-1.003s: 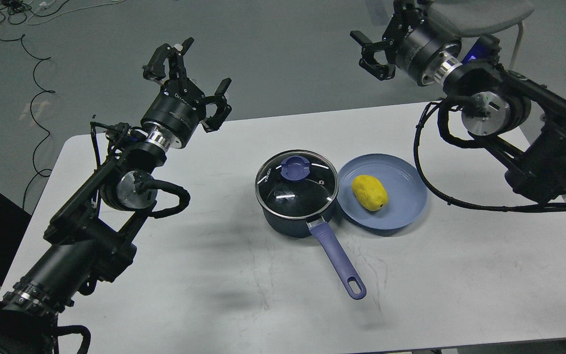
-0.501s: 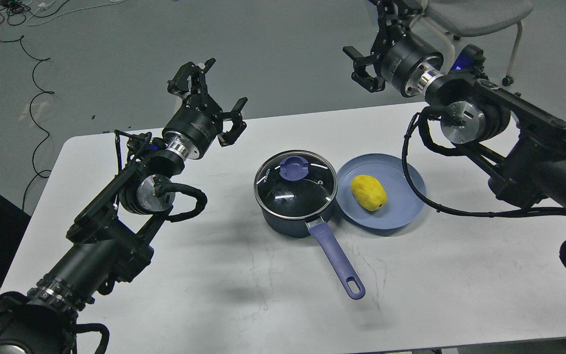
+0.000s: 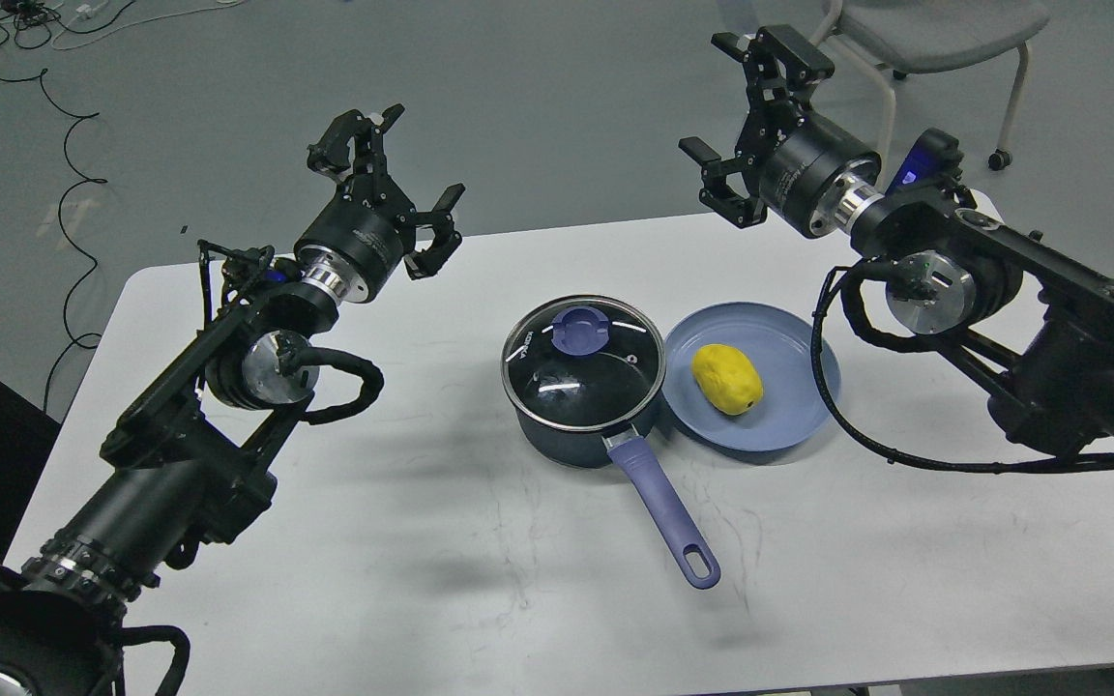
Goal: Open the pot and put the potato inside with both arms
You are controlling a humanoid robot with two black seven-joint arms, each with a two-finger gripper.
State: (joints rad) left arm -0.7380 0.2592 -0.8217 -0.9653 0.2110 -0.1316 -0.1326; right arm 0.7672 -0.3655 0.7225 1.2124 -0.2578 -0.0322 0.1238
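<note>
Left gripper (image 3: 393, 174) and right gripper (image 3: 746, 130) both spread wide, nothing held, up in the air. Pot (image 3: 583, 387) sits below, between them, lid (image 3: 583, 361) on; potato (image 3: 727, 379) on plate (image 3: 799, 406) just beside. Nothing done yet; lid-lift and potato drop remain.

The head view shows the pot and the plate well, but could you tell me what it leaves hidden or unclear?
- Pot interior: the glass lid is dark and reflective, so any contents cannot be made out.
- Underside of the potato: hidden against the plate.
- Lettering on the lid rim: too small to read.
- Chair: cut off by the top edge.
</note>
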